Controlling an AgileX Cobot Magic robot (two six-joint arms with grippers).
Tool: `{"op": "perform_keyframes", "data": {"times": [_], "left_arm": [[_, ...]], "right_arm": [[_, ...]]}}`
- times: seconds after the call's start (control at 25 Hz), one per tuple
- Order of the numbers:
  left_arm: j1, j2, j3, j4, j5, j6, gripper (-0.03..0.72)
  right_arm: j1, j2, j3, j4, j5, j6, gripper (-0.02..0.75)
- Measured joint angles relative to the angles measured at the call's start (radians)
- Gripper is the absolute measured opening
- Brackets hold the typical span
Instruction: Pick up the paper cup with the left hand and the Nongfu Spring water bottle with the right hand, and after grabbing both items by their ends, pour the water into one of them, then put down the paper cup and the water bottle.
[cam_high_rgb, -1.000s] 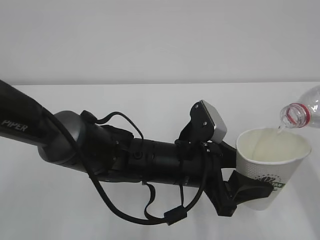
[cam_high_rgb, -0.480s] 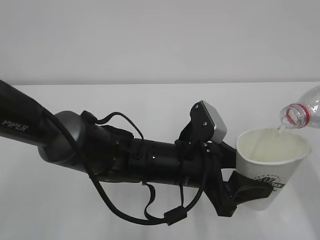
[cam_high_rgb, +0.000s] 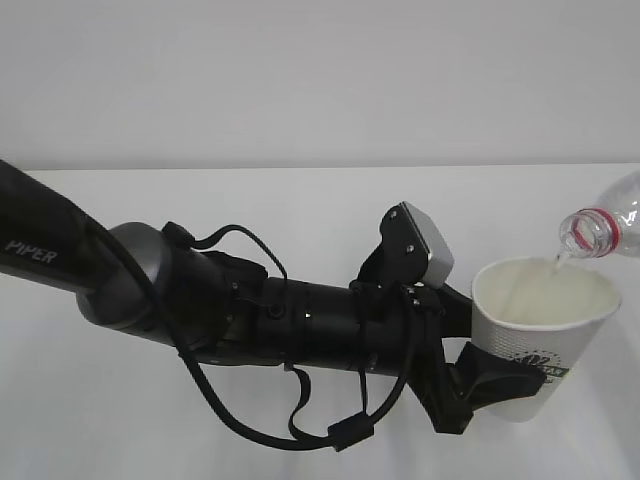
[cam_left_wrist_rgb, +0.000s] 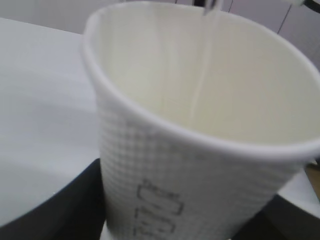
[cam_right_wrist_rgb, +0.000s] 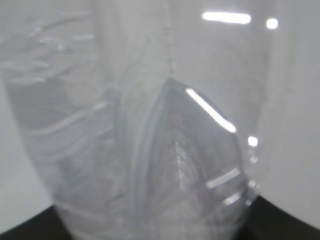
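Now we are clenching the left claw (cam_high_rgb: 478, 385) around the cup (cam_high_rgb: 540, 345) beneath the tilted bottle (cam_high_rgb: 603, 226), catching water (cam_left_wrist_rgb: 200, 75); the right claw is grasping its base.

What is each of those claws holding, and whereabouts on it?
The left hand grips the paper cup around its lower body. The right hand holds the water bottle; where on it cannot be told.
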Motion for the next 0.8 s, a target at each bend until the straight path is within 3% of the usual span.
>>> {"op": "perform_keyframes", "data": {"times": [0.8], "left_arm": [[0.0,0.0,0.0,0.0,0.002,0.0,0.489]], "right_arm": [[0.0,0.0,0.0,0.0,0.0,-0.011,0.377]]}}
